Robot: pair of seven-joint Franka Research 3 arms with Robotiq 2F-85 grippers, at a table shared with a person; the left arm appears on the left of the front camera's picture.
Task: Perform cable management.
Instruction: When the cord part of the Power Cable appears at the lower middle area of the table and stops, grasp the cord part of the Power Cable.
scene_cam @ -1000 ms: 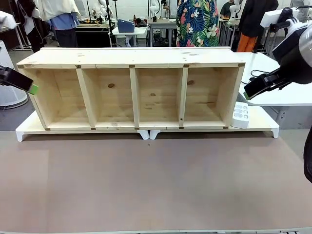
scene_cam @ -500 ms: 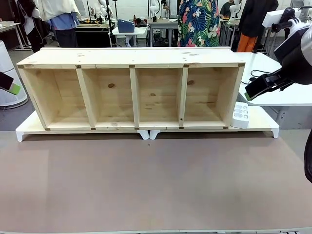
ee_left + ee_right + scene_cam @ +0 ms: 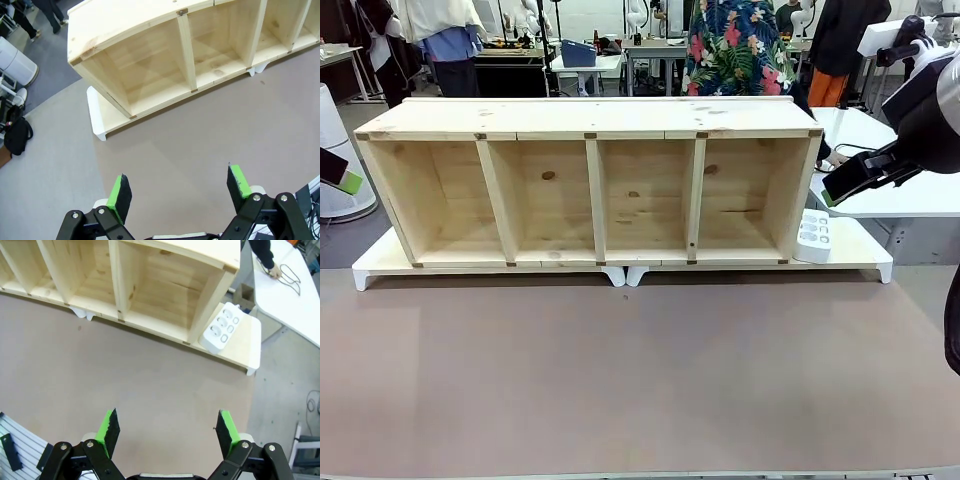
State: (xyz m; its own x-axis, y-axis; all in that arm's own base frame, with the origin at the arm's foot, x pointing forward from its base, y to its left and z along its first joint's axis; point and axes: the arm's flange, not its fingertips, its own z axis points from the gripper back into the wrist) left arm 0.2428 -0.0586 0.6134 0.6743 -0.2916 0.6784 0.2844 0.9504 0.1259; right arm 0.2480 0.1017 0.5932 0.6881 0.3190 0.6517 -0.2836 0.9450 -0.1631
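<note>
**Count: one shelf, four bays, two grippers**

Two grippers show, the left gripper (image 3: pixel 180 192) and the right gripper (image 3: pixel 167 427), each with two green pads (image 3: pixel 117 192) and jaws set wide apart. Ahead of both stands one wooden shelf (image 3: pixel 590 118) with four compartments, carried on two white risers (image 3: pixel 380 262). One white power strip (image 3: pixel 222 329) lies ahead of the right gripper. Farther beyond it, one cable (image 3: pixel 291 276) lies on one side table (image 3: pixel 295 310), with one person's hand (image 3: pixel 273 272) beside it.

Showing black linkage fingers (image 3: pixel 120 202) tipped with bright green pads (image 3: pixel 239 181), silver screws (image 3: pixel 253 198) glinting at the joints; carrying a glossy black wrist housing and white shell on the right arm (image 3: pixel 928 118).
</note>
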